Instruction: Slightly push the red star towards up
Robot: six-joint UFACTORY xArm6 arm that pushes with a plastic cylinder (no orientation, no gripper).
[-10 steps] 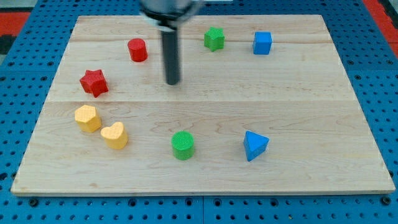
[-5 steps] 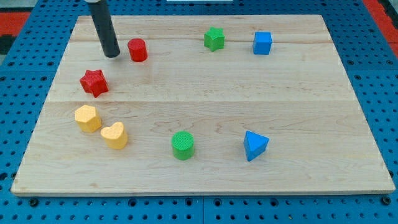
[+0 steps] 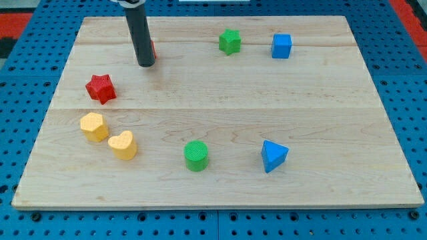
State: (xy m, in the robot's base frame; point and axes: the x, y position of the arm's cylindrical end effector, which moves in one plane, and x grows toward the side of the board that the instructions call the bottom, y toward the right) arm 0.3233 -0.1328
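My tip [image 3: 145, 64] is standing far-right of the red star [image 3: 101, 88], hiding a red block [image 3: 153, 48]; no fingers exist. It should be circling to the star's near side, then nudging gently.

— Does any writing show on the wooden board [image 3: 220, 120]?
— None; its planks are plain, with no label, number or sign.
— And on the blocks?
— The red star [image 3: 100, 88], the blue cube [image 3: 281, 46] and the green cylinder [image 3: 196, 155] bear no letters or marks, nor do the others.
— The dark rod, or the blue pegboard [image 3: 27, 100] around the board?
— Nothing readable on either.
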